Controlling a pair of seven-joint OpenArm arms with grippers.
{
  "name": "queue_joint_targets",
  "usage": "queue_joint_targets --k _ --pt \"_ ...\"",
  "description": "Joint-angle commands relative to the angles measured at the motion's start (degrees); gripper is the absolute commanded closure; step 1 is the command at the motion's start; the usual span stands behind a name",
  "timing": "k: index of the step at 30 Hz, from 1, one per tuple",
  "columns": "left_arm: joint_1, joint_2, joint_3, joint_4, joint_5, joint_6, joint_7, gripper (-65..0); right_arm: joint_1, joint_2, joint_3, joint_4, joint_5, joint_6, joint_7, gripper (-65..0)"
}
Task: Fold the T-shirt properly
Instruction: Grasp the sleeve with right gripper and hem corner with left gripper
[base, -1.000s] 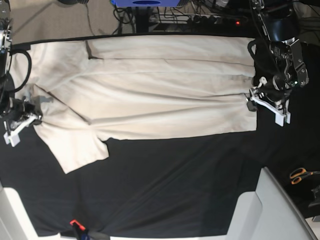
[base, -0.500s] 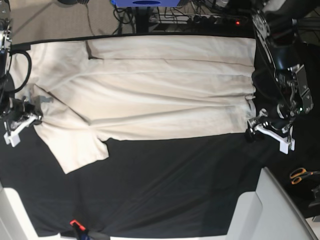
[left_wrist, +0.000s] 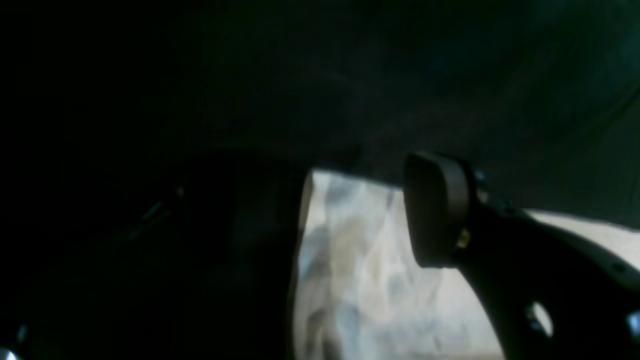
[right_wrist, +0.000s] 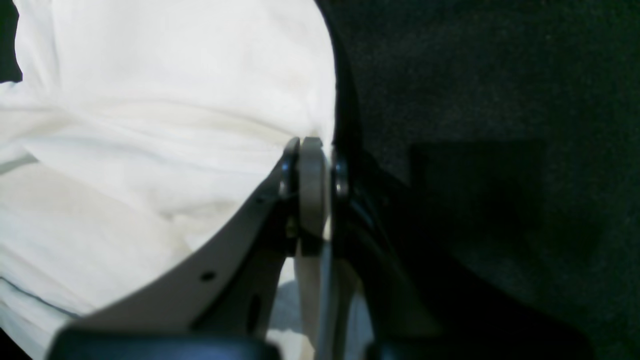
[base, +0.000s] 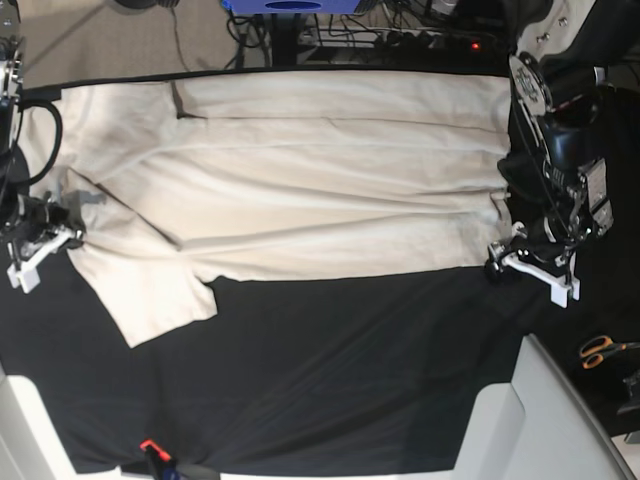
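Shirt (base: 300, 190) lay partly folded lengthwise, one sleeve loose; left gripper (base: 530, 268) hung released off its hem corner, right gripper (right_wrist: 312, 165) clenched on its collar-end edge.

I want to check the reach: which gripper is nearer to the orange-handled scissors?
Left. The left gripper is at the cream T-shirt's hem, up-left of the scissors; the right gripper is across the table.
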Motion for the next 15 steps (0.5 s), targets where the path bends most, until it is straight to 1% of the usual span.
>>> queue_joint_targets --k 1,5,6,8,11,14,15 --pt "-0.1 -0.3 0.2 0.0 -0.8 -0.2 1.2 -51.0 1.0 1.2 0.1 0.6 -0.3 0.2 -0.2 -0.2" --pt "0.1 -0.2 0.3 0.0 -2.3 -0.2 1.5 -50.5 1.0 1.2 0.1 0.6 -0.3 0.2 -0.2 -0.2" --pt "0.1 -0.1 0.3 0.0 -2.3 -0.2 1.6 -48.2 1.0 1.2 0.1 0.6 -0.3 0.2 -0.2 -0.2" --pt "0.1 0.7 0.3 0.0 -2.3 -0.3 1.6 -40.5 1.0 1.2 0.1 0.6 -0.3 0.2 -0.2 -0.2" --pt "0.1 0.9 0.3 -0.1 -2.2 -0.3 1.3 -28.5 1.0 1.2 0.1 0.6 -0.3 0.2 -0.2 -0.2" --pt "0.1 1.0 0.3 -0.4 -1.9 -0.3 1.1 -19.7 1.0 1.2 0.1 0.6 -0.3 0.2 -0.2 -0.2" --pt "0.0 1.0 0.3 -0.5 -1.8 -0.3 0.8 -15.6 1.0 1.2 0.1 0.6 -0.3 0.2 -0.2 -0.2"
